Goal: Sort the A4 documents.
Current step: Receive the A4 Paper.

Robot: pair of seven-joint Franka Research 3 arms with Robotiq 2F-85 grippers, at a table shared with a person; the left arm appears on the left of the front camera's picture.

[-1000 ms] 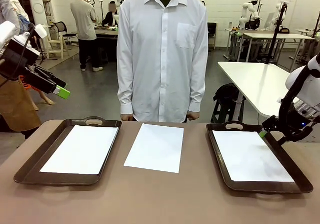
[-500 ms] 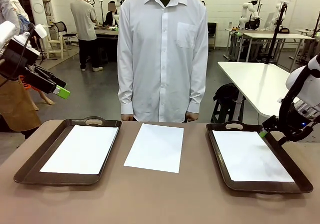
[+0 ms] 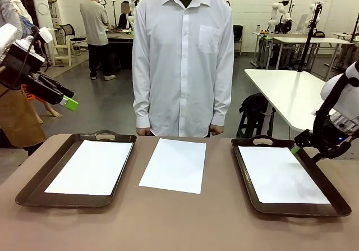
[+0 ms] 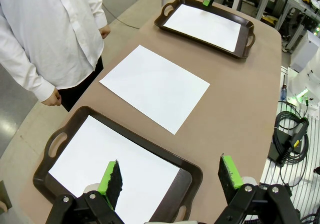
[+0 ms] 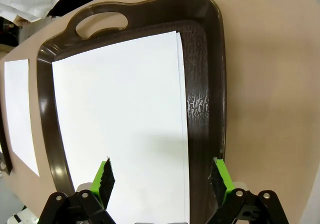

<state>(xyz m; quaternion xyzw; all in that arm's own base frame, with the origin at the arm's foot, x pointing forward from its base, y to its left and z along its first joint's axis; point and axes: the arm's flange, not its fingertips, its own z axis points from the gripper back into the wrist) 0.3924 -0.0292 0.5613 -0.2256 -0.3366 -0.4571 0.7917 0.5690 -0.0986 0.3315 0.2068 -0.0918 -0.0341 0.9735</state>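
1. Front view. Table [image 3: 185,223] with a brown top carries two dark brown plastic trays with handle cut-outs: left tray [image 3: 33,186] and right tray [image 3: 247,178]. Each tray holds plain white A4 paper, left-tray sheet [image 3: 92,167] and right-tray sheet [image 3: 280,175]. A third white A4 sheet, the loose sheet [image 3: 175,164], lies flat on the bare table between the trays, in front of a person in a white shirt [image 3: 182,60] standing at the far edge. The left gripper [image 3: 68,101] hangs high above and to the left of the left tray, holding nothing. The right gripper [image 3: 296,147] sits low at the far right rim of the right tray; its finger spacing cannot be read from this angle.

2. Left wrist view. The left gripper [image 4: 170,176] has its green-padded fingers wide apart and empty, looking down on the left tray [image 4: 192,176], with the loose sheet [image 4: 155,86] beyond it and the right tray [image 4: 245,41] farther off.

3. Right wrist view. The right gripper [image 5: 161,179] has its fingers spread wide and empty, poised over the right-tray sheet [image 5: 120,114] and tray floor [image 5: 200,83].

4. Step in hand (judgement). Only the loose sheet remains unsorted; no pick is started. The next move calls for one arm to reach the table centre, lift an edge of the thin flat sheet, and carry it to a tray.
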